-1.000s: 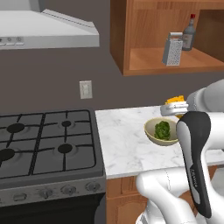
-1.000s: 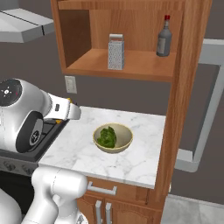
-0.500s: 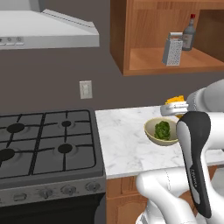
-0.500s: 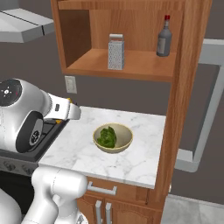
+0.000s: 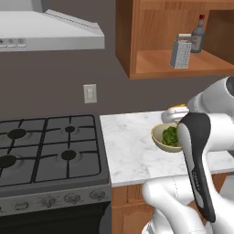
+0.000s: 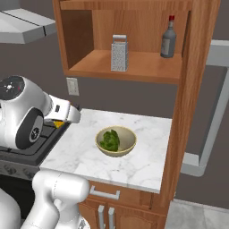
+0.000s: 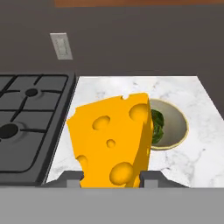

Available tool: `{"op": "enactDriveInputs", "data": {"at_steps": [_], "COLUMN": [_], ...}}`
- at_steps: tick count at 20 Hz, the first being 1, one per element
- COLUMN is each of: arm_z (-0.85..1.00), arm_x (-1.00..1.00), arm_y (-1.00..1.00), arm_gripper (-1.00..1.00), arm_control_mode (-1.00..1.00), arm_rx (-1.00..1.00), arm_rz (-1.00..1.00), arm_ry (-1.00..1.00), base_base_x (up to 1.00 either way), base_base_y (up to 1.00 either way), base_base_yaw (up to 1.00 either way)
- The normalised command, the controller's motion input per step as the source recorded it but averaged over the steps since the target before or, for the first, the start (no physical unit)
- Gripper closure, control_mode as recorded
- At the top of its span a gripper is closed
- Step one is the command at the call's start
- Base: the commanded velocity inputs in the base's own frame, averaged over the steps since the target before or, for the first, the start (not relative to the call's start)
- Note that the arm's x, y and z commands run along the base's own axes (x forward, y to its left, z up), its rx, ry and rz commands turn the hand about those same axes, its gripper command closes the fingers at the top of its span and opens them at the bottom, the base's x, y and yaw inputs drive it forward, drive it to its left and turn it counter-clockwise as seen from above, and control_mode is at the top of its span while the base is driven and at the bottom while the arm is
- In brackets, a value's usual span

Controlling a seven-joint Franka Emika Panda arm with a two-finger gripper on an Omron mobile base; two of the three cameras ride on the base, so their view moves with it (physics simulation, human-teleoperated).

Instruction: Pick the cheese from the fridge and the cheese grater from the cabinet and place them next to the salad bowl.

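White marbled surface [image 6: 134,165] is carrying the round beige salad bowl [image 6: 116,141]. The arm is shifting: the gripper [image 7: 111,177] is still clenching the yellow holed cheese wedge [image 7: 113,142] at the bowl's 9 o'clock, awaiting placement.

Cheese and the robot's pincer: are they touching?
Touching. In the hand view the cheese sits squeezed between the pincer tips, one on each side.

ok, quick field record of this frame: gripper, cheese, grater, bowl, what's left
gripper: shut on the yellow-orange holed cheese wedge, above the white marble counter
cheese grater: grey metal box grater, upright on the brown wooden cabinet shelf, untouched
salad bowl: round pale-beige bowl of green leaves, on the counter
bottle: dark glass, red cap, same shelf
left to do: set cheese down; fetch grater
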Motion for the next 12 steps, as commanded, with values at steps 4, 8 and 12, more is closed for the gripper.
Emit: {"op": "enactDriveInputs", "data": {"at_steps": [4,8,12], "arm_z": [-0.35,-0.39,-0.52], "arm_x": [0.32,0.36,0.30], "arm_y": [0.41,0.28,0.10], "arm_gripper": [1.00,1.00,1.00], "arm_control_mode": [-1.00,-1.00,-1.00], "arm_rx": [0.00,0.00,-0.06], "arm_rz": [0.00,0.01,0.09], "arm_ry": [0.33,0.39,0.18], "base_base_x": [0.00,0.00,0.00], "base_base_y": [0.00,0.00,0.00], "base_base_yaw": [0.00,0.00,0.00]}}
